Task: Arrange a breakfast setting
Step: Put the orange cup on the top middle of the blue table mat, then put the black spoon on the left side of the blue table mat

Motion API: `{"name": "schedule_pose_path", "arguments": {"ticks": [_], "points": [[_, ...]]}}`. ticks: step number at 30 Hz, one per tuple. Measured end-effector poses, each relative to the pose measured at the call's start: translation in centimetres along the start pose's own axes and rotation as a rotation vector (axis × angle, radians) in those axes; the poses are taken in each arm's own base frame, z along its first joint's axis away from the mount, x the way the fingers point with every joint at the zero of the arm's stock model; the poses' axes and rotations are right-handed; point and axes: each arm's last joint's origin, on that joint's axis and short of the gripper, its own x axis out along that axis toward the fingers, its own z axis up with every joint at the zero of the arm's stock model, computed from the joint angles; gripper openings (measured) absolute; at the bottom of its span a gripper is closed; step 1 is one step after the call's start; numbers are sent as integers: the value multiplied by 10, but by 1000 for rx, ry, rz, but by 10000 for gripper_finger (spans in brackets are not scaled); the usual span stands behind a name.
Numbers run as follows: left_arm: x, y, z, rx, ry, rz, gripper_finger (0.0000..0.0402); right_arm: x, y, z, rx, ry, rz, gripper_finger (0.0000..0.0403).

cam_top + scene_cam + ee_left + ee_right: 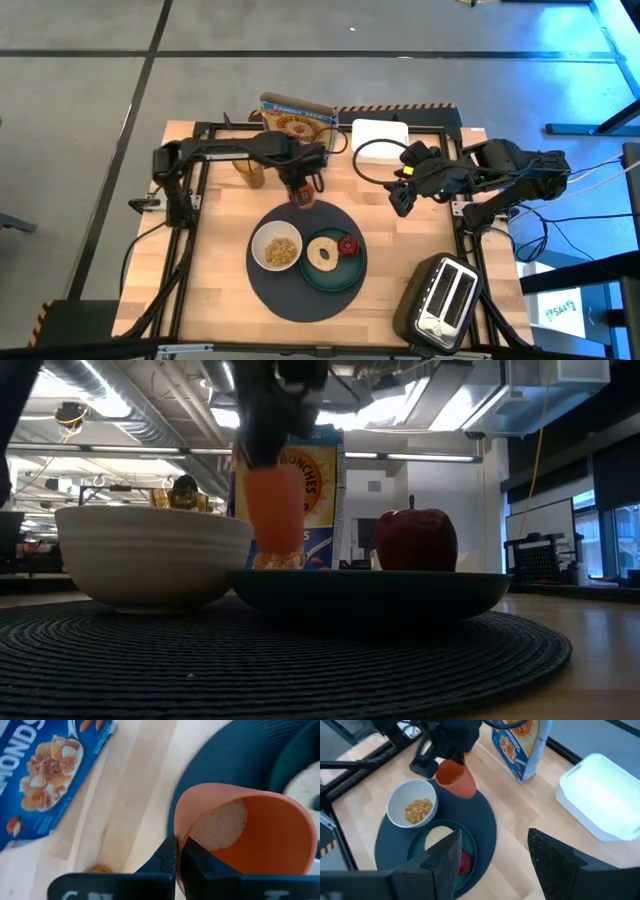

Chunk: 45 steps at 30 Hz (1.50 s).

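Observation:
A round dark-grey placemat (pixel 305 290) lies mid-table. On it rest a white bowl (pixel 277 248) with cereal and a teal plate (pixel 335 278) carrying a tan bagel (pixel 322 252) and a small dark-red fruit (pixel 347 245). My left gripper (pixel 300 188) is shut on the small orange cup (pixel 250 840) over the placemat's far edge. The cup also shows in the right wrist view (pixel 456 779) and the low view (pixel 275 510). My right gripper (pixel 400 197) is open and empty, to the right of the placemat. The spoon is out of view. My left gripper pinches the cup's wall at the rim (pixel 176 832), one finger inside the cup and one outside. The fingers come from above, from the far-left side. The cup hangs tilted below the fingers, its mouth up toward the gripper, and looks clear of the placemat.
A blue cereal box (pixel 295 118) stands at the far edge behind the cup, and a small amber jar (pixel 252 176) is left of my left gripper. A white container (pixel 380 140) sits far right. A black-and-silver toaster (pixel 445 295) stands near right.

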Motion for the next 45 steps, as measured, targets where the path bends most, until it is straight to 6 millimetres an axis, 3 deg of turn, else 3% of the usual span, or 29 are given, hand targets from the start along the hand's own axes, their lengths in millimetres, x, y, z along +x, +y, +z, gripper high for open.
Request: {"name": "schedule_pose_path", "arguments": {"ticks": [12,21,26,30,33,35,40,45], "points": [[59,-1,13,64,141,-75,8,-3,3,-6,15,5,-11,216],[54,0,15,96,133,-89,76,-3,2,-6,18,-7,-22,216],[23,11,24,95,128,-81,123,-3,2,-5,19,-24,-35,216],[-20,24,33,97,97,-26,145,-3,2,-5,19,-30,-40,216],[-51,30,27,146,133,-13,148,-3,2,-5,28,-29,-39,216],[-70,33,19,186,76,-7,146,-3,2,-5,44,-28,-39,216],[-132,54,-26,207,-71,-25,145,-3,1,-6,64,-14,-43,216],[-153,79,-51,133,-125,6,145,-3,0,-4,52,-40,-50,216]]}}
